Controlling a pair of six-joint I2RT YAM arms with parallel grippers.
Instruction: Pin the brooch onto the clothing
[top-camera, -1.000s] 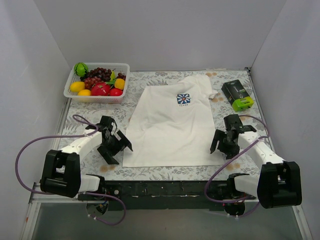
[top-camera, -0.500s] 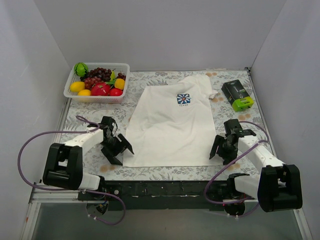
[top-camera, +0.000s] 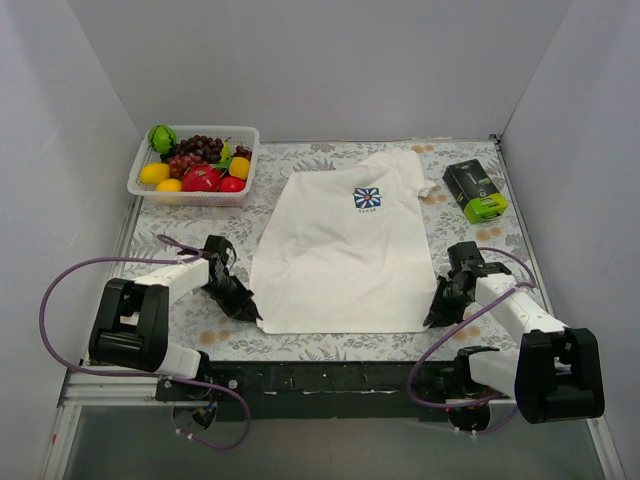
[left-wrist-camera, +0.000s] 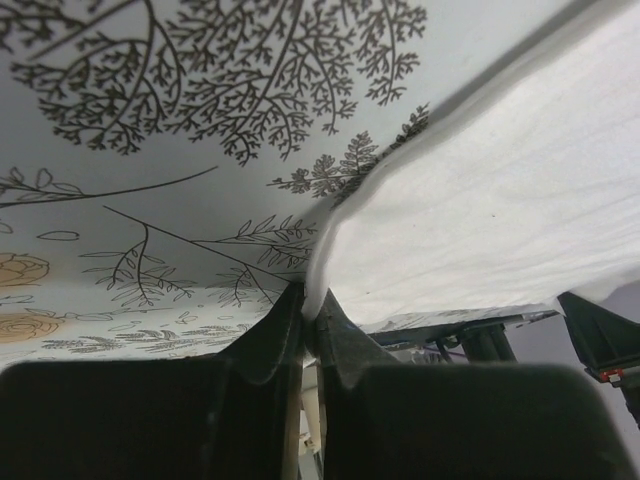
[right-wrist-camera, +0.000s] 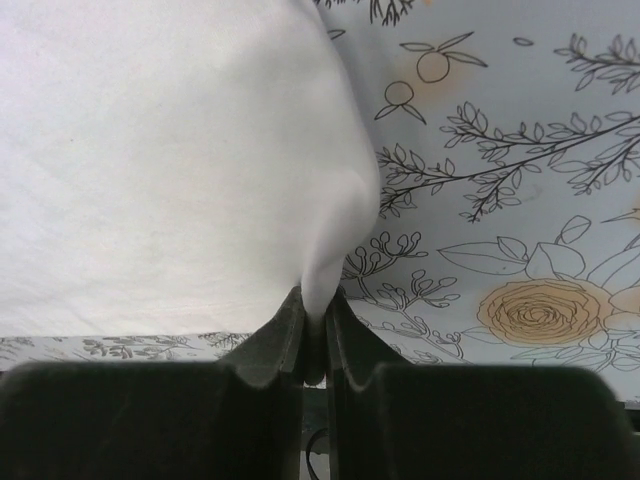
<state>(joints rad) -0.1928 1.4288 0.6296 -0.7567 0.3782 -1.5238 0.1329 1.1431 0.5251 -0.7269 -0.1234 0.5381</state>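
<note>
- Jaws of the left gripper (left-wrist-camera: 311, 310) are pressed together on one hem corner of the clothing (top-camera: 345, 255); those of the right gripper (right-wrist-camera: 314, 305) pinch the opposite corner.
- The clothing is laid flat between both grippers, its long axis running from 6 towards 12 o'clock, collar far.
- No brooch is seen, so neither arm can be judged nearer.

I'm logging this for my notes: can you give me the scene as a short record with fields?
shirt: white, spread on the flowered tablecloth
left gripper: shut on the shirt's near left corner
right gripper: shut on its near right corner
brooch: not visible in any view
far left: fruit basket
far right: green box
</note>
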